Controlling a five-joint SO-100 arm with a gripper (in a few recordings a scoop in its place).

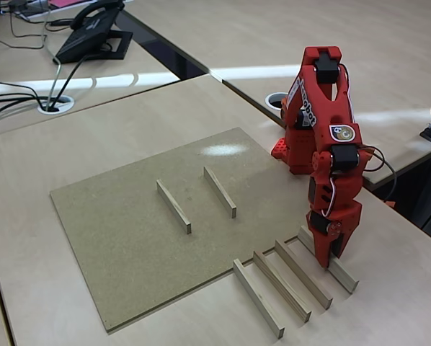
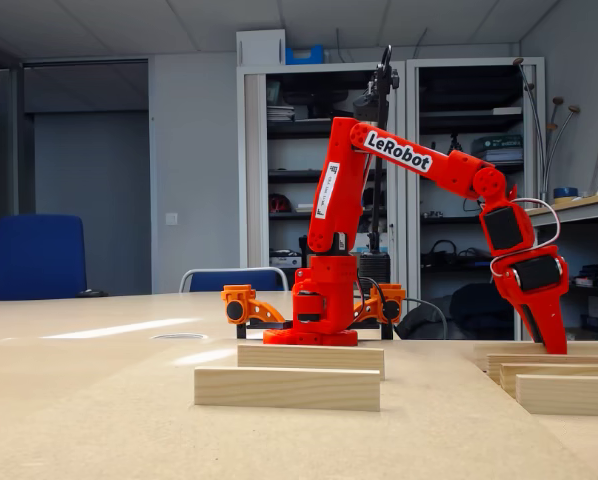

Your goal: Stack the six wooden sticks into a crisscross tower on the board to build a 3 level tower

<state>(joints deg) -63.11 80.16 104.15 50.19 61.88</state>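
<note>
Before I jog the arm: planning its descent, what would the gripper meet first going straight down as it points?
Probably the rightmost stick of the row beside the board; the gripper points down at it.

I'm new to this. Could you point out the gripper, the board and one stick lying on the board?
gripper (image 1: pixel 329 254), a fixed view, red fingertips.
board (image 1: pixel 122 238), a fixed view, bare surface.
stick (image 1: pixel 174 206), a fixed view, middle of the left bar.

hand (image 1: pixel 329 261) fingertips hidden behind stick (image 1: pixel 331 263)

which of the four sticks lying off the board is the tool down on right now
The rightmost stick in the row, farthest from the board. The tool is lowered right at it; the other three lie untouched to its left.
</note>
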